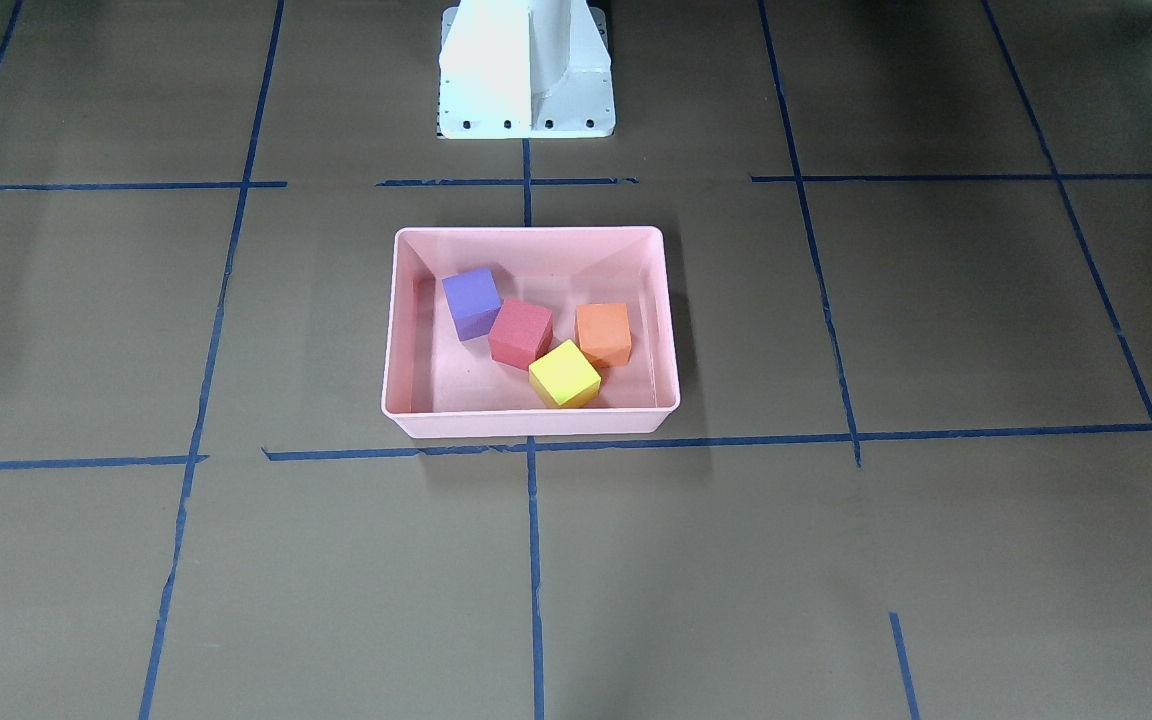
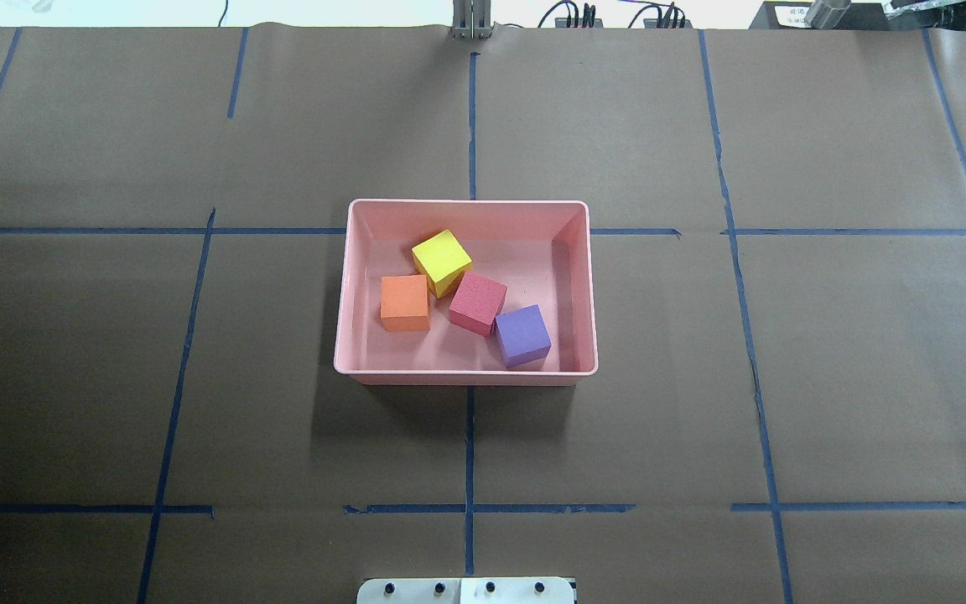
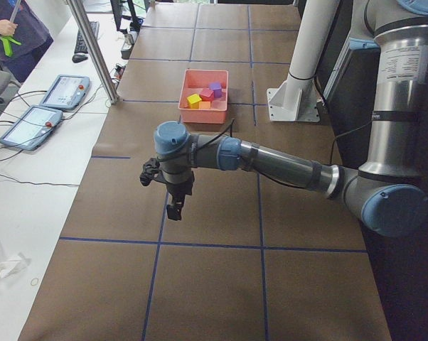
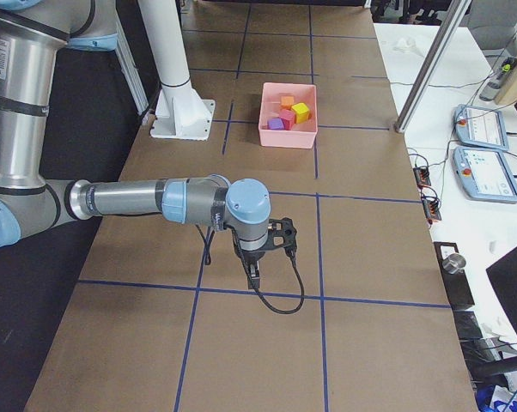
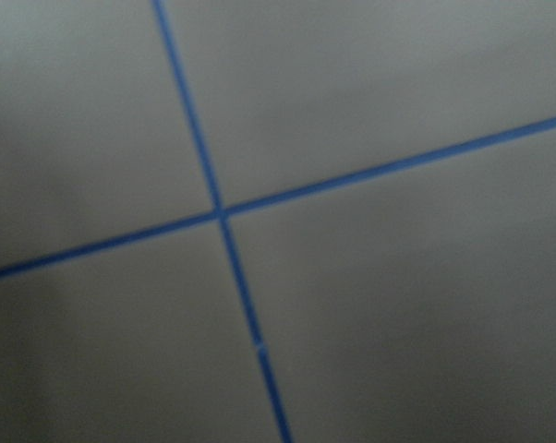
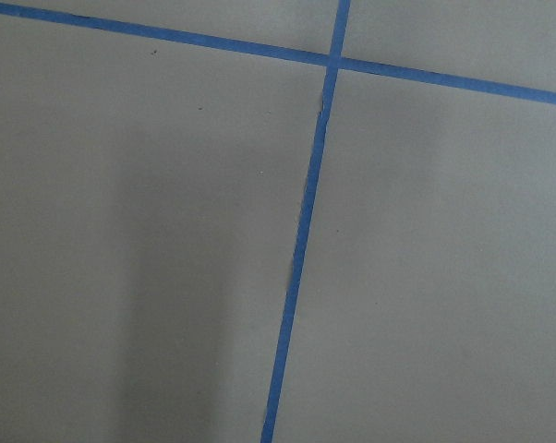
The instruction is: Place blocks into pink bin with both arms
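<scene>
The pink bin (image 2: 466, 376) stands at the table's middle and holds all the blocks: yellow (image 2: 441, 262), orange (image 2: 404, 302), red-pink (image 2: 477, 302) and purple (image 2: 522, 335). The bin (image 1: 531, 424) and blocks also show in the front view, and far off in both side views. Neither gripper shows in the overhead, front or wrist views. My left gripper (image 3: 175, 209) hangs over bare table in the left side view, far from the bin (image 3: 204, 116). My right gripper (image 4: 255, 275) hangs likewise in the right side view. I cannot tell whether either is open or shut.
The white pedestal (image 1: 526, 70) stands behind the bin at the robot's side. Blue tape lines grid the brown table. Operator tablets (image 3: 65, 91) lie beyond the table's far edge, by a metal post (image 3: 93, 50). Both wrist views show only table and tape.
</scene>
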`<state>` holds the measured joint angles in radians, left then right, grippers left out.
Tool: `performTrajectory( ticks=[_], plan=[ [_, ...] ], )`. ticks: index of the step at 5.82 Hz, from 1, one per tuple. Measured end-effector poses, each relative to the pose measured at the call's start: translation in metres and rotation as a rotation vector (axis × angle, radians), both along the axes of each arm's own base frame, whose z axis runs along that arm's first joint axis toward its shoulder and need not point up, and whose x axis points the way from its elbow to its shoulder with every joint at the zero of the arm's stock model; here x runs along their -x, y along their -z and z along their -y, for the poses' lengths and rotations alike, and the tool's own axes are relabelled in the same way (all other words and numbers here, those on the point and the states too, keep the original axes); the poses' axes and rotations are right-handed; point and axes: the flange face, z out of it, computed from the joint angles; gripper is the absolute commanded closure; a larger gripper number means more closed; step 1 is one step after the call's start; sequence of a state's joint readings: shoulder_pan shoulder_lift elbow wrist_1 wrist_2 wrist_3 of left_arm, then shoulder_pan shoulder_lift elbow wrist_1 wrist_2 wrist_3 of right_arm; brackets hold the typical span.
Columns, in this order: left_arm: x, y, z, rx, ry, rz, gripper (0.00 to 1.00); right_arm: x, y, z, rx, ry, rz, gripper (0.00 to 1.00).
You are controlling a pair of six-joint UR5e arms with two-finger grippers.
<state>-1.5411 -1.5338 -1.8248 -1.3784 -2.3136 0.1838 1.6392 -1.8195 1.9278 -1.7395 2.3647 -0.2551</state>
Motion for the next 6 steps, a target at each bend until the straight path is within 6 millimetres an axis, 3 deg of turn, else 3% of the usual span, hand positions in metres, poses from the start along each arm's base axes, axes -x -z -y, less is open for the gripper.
performTrajectory(
  ticks=[2, 6],
  plan=[
    [0.006, -0.037, -0.025, 0.076, 0.009, -0.015, 0.0, 0.001, 0.001, 0.0, -0.001, -0.001, 0.01, 0.0],
    [0.004, -0.054, -0.03, 0.12, 0.004, -0.002, 0.0, 0.001, -0.005, -0.001, 0.009, 0.0, 0.012, 0.0]
  ],
)
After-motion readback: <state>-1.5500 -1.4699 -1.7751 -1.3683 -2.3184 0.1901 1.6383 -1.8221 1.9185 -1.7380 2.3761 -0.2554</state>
